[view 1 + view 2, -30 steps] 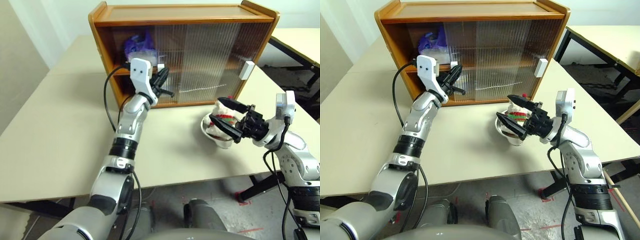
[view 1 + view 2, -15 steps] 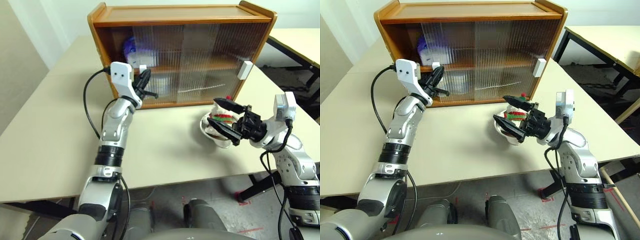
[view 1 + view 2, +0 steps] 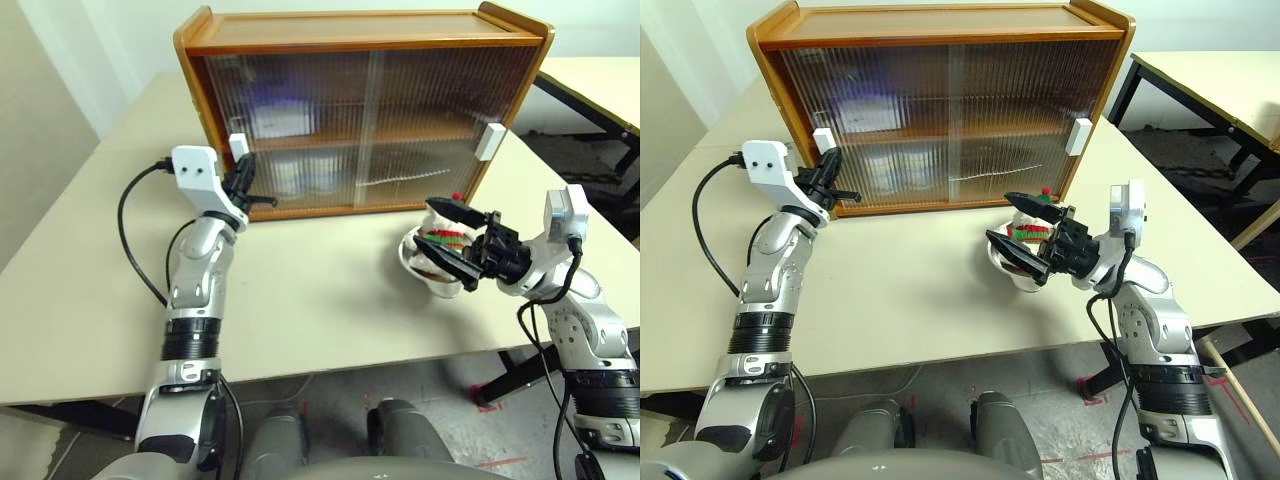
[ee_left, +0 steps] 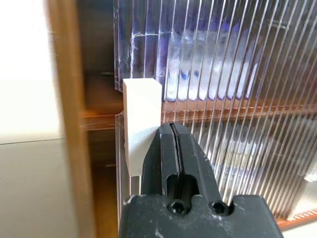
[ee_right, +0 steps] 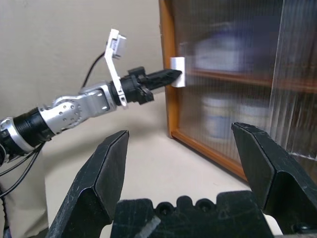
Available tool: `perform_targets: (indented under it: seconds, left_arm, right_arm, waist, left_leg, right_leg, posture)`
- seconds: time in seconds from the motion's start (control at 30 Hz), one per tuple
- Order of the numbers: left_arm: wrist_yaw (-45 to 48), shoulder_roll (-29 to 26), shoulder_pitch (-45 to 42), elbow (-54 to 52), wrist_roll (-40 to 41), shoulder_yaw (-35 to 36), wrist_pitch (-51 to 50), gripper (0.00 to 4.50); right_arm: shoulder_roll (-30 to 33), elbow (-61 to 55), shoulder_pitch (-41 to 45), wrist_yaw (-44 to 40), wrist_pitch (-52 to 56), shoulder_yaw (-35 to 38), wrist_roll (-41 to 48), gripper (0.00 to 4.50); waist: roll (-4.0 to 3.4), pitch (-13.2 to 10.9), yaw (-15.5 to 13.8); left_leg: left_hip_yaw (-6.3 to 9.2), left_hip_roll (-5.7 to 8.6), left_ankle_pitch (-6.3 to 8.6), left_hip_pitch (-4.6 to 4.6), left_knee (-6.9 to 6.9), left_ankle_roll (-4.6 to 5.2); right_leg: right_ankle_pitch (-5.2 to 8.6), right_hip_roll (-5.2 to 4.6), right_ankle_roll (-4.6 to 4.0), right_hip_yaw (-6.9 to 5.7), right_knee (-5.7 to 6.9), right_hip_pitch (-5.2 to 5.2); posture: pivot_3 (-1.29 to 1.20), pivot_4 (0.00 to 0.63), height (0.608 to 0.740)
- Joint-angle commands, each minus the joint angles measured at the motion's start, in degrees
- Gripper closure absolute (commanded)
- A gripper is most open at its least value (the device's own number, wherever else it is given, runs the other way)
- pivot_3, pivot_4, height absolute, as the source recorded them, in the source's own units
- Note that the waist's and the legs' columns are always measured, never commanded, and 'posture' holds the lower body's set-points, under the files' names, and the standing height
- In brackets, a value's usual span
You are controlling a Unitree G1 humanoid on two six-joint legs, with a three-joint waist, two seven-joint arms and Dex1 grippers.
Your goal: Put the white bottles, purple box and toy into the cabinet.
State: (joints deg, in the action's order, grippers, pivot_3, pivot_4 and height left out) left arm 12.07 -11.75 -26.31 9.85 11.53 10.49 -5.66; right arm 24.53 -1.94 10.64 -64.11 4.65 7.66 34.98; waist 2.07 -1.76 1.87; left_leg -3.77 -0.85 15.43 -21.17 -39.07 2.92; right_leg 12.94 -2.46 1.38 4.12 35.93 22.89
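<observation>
The cabinet [image 3: 365, 30] stands at the back of the table with both ribbed doors drawn across its front. Behind them the purple box [image 3: 275, 110] blurs on the upper shelf and the white bottles [image 3: 300, 175] on the lower one. My left gripper [image 3: 268, 202] is shut, its tips against the left door's white handle [image 4: 141, 114] near the cabinet's left post. The toy [image 3: 437, 218], with its red-and-green scarf, sits in a metal bowl [image 3: 415, 272] in front of the cabinet's right half. My right gripper [image 3: 447, 240] is open, one finger over the toy and one in front of the bowl.
The right door's white handle [image 3: 491, 140] sticks out at the cabinet's right end. The beige table [image 3: 330, 300] has free room in front of the cabinet. A second table [image 3: 600, 75] stands at the back right, across a gap.
My left gripper has moved left along the cabinet front with the door's handle. The ribbed door now covers the left opening and the purple box. The right gripper has kept still.
</observation>
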Motion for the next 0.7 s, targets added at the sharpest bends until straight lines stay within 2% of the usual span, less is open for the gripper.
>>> perform_targets:
  seconds: [0.03,0.27,0.43,0.53,0.7]
  left_arm:
    - [-1.52,-1.37,0.7,-0.73,0.1,2.08,-0.37,4.46]
    - [-0.18,-1.53,0.38,-0.32,1.41,2.4,0.52,4.46]
    - [9.32,-1.08,1.53,-2.76,6.52,-0.69,0.2,4.46]
    - [13.74,-1.77,2.88,-5.41,7.66,-2.3,0.2,3.54]
    - [23.13,-3.53,6.82,-9.08,12.81,-2.09,0.97,1.5]
  right_arm:
    - [-0.02,0.95,1.22,-0.7,-0.75,-0.61,-0.4,0.0]
    - [0.07,1.95,2.14,-1.0,-0.68,-0.68,-0.77,0.0]
    - [0.77,2.82,2.72,-1.1,-0.62,-0.17,-1.02,0.0]
    - [1.48,3.31,2.9,-1.11,-0.65,0.43,-1.03,0.0]
    - [3.19,4.76,3.29,-0.26,-0.53,2.45,-0.74,0.0]
  waist:
    - [-0.01,-0.02,-0.1]
    - [0.08,-0.09,-0.06]
    - [0.09,-0.15,-0.67]
    - [0.09,-0.16,-1.58]
    - [0.08,-0.16,-2.89]
  left_leg:
    - [0.0,0.0,0.0,-0.01,0.01,0.0]
    - [0.0,-0.01,0.0,-0.02,0.02,0.0]
    - [-0.01,-0.02,0.0,-0.05,0.06,0.0]
    - [-0.04,-0.01,0.0,-0.1,0.06,0.0]
    - [-0.19,0.0,0.01,-0.17,0.06,-0.01]
  right_leg:
    - [0.01,0.0,-0.01,0.0,-0.01,0.0]
    - [0.02,-0.01,-0.01,0.01,-0.07,0.0]
    - [0.02,-0.04,-0.03,-0.04,-0.07,0.06]
    - [0.09,-0.06,-0.08,-0.04,-0.12,0.08]
    - [0.36,-0.28,-0.1,-0.1,-0.12,0.11]
  posture:
    - [0.1,0.0,0.74]
    - [0.11,0.0,0.74]
    - [0.11,0.0,0.74]
    - [0.11,0.0,0.74]
    - [0.11,0.0,0.74]
